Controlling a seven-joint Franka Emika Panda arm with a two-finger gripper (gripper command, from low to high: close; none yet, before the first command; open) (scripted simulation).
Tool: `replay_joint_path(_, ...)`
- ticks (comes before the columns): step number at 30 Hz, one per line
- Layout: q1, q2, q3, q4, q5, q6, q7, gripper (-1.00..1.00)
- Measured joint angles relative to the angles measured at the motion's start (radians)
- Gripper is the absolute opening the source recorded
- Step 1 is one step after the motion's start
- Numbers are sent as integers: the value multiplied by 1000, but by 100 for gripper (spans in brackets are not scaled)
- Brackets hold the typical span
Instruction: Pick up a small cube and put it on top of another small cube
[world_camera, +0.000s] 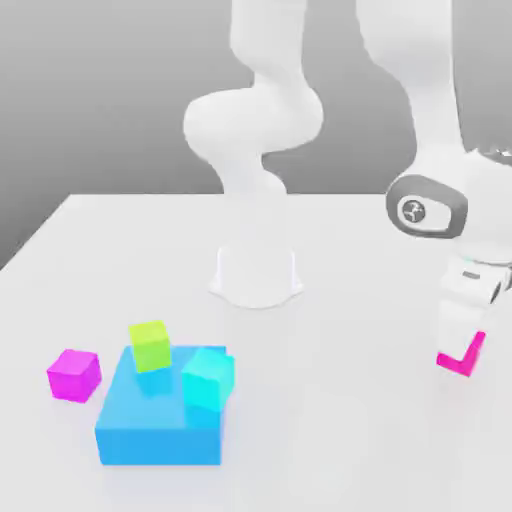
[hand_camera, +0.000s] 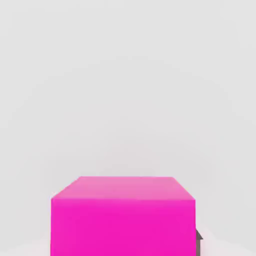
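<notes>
Well in from the worktop's far edge, toward the exterior view's right, gripping the hot-pink cube directly between the tips of the closed gripper; probably needing lift next.

Inspection of markings: no legible text found.
No words, labels, brand names, numbers or readable signs were identified on any surface examined. A small dark emblem was noted on the round joint cover of the white arm; its form could not be read as lettering.
</notes>
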Motion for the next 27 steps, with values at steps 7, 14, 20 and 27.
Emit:
replay_joint_path(7,-266,-238,-195,-61,-8,-161,-352,-100)
replay_joint_path(14,-490,-455,-458,-124,-83,-313,-679,-100)
replay_joint_path(20,-644,-543,-640,-175,-139,-354,-894,-100)
replay_joint_path(27,-635,-388,-676,-208,-126,-167,-922,100)
